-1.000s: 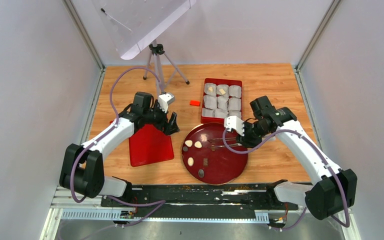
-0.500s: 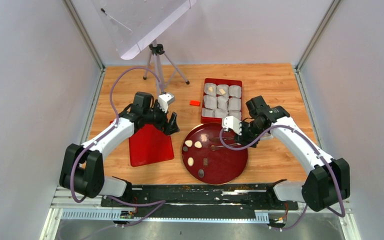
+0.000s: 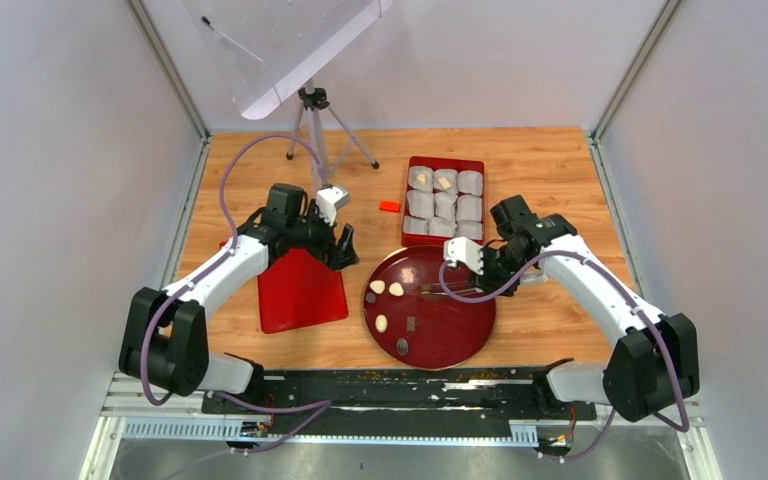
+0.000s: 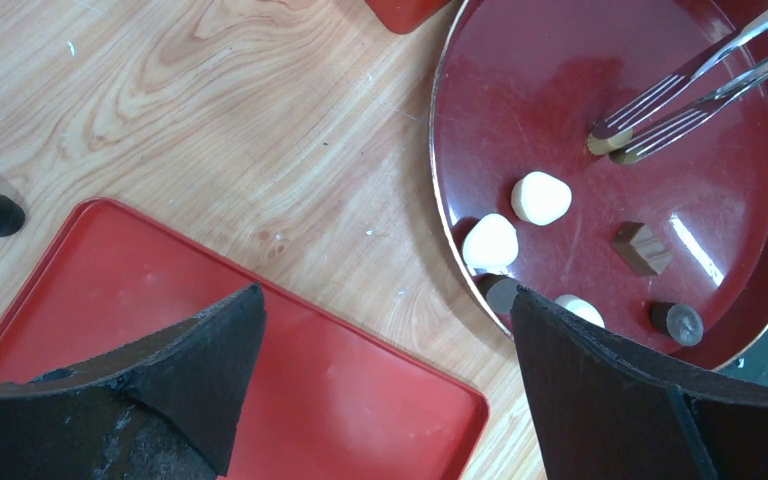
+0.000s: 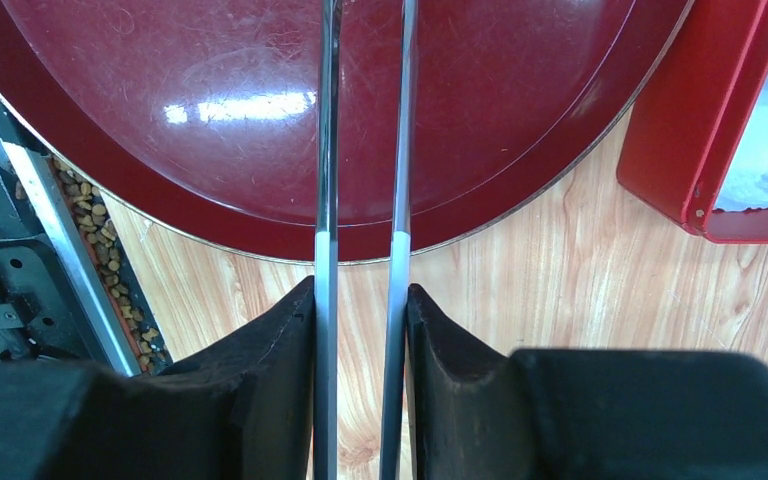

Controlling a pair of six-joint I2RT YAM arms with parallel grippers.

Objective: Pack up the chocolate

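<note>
Top external view: two cream pieces of chocolate [image 3: 421, 179] sit in paper cups [image 3: 470, 184] in the box [image 3: 444, 161] just beyond the plate [image 3: 452, 326]. Six more, cream and brown, lie on the plate's left half, not yet packed. The right tool [image 3: 488, 274], at the plate's right edge, is clamped on tongs [image 3: 450, 291] that reach over the plate. The left tool [image 3: 343, 247], left of the plate, gapes wide and empty. Whether the tong tips pinch a piece is unclear, and the right wrist view cuts them off.

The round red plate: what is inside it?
Three cream chocolates and three dark chocolates lie in the plate, with the tongs' tips above it. From above, the right gripper covers the plate's far right edge; anything there is hidden.
</note>
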